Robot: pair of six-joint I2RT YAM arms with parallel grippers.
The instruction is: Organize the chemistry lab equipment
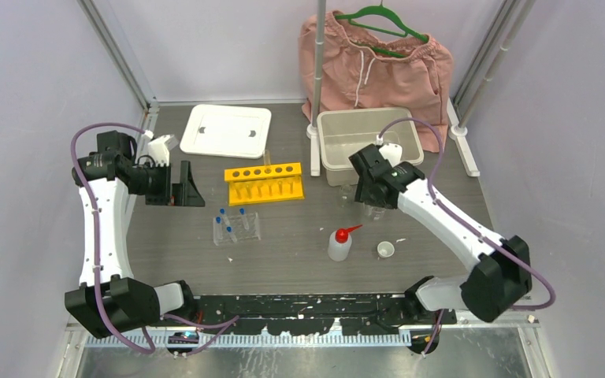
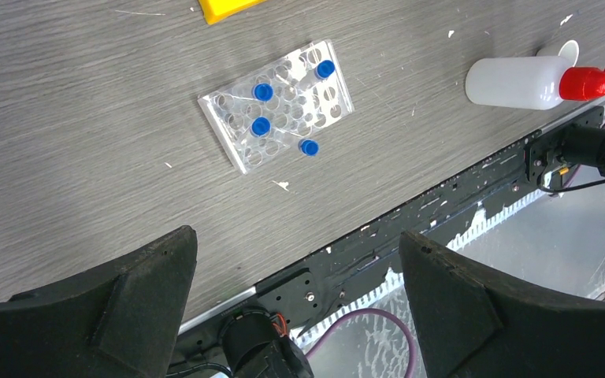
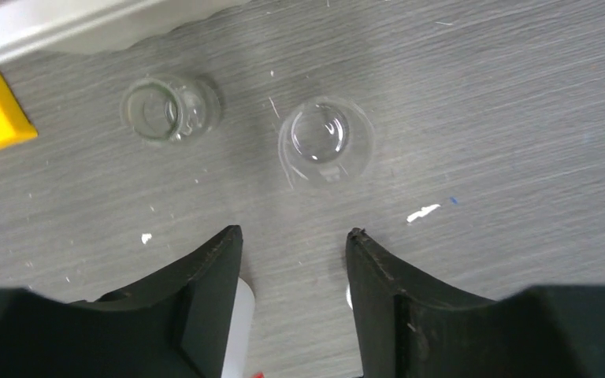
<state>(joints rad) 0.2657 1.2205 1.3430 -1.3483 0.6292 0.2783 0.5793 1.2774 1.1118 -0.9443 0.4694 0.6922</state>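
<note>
Two small clear glass beakers (image 3: 171, 109) (image 3: 325, 142) stand on the table just ahead of my right gripper (image 3: 293, 232), which is open, empty and above them (image 1: 366, 197). A clear rack (image 2: 277, 105) holds several blue-capped tubes; it lies in front of the yellow rack (image 1: 264, 183). The white squeeze bottle with a red nozzle (image 1: 340, 242) and the tiny white cup (image 1: 385, 250) stand near the front. My left gripper (image 2: 293, 236) is open and empty, raised at the table's left side (image 1: 189, 189), left of the yellow rack.
A large beige tub (image 1: 369, 142) stands at the back right, its white lid (image 1: 226, 130) flat at the back left. Pink shorts on a green hanger (image 1: 374, 63) hang behind the tub beside a metal pole (image 1: 316, 79).
</note>
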